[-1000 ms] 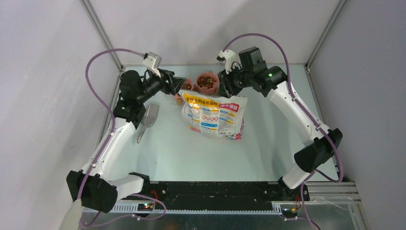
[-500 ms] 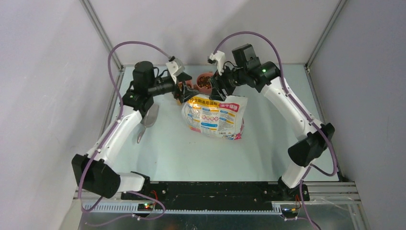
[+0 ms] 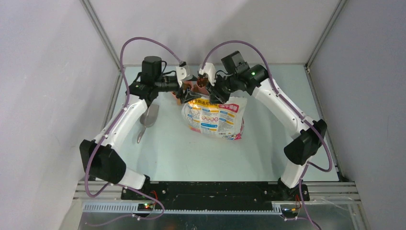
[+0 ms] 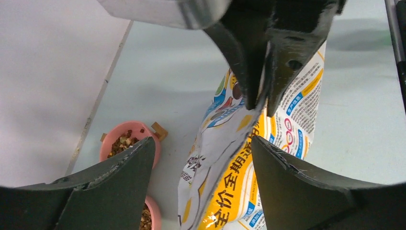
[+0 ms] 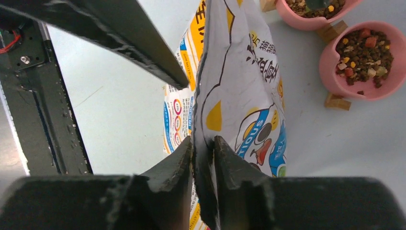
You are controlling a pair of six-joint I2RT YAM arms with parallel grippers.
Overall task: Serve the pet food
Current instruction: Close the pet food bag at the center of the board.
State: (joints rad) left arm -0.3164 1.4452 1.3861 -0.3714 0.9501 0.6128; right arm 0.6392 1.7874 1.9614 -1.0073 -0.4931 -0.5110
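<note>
The pet food is brown kibble point(image 5: 365, 50) in two pink bowls point(image 5: 335, 79) behind the bag; it also shows in the left wrist view point(image 4: 122, 143). The white, yellow and pink printed bag point(image 3: 215, 117) stands mid-table. My right gripper point(image 5: 203, 139) is shut on the bag's top edge point(image 5: 239, 72) and holds it upright. My left gripper point(image 4: 202, 139) is open, its jaws standing either side of the same top edge point(image 4: 225, 139), close to the right gripper's fingers point(image 4: 246, 62). In the top view the left gripper point(image 3: 190, 96) and right gripper point(image 3: 214, 98) meet above the bag.
The grey metal scoop point(image 3: 149, 117) lies on the table left of the bag, under the left arm. Small wooden blocks point(image 5: 337, 101) sit beside the bowls. The back wall and frame posts stand just behind the bowls.
The left arm has moved a little right and lower at the bag's top edge. The right gripper has shifted left and lower along that edge, still holding the bag.
</note>
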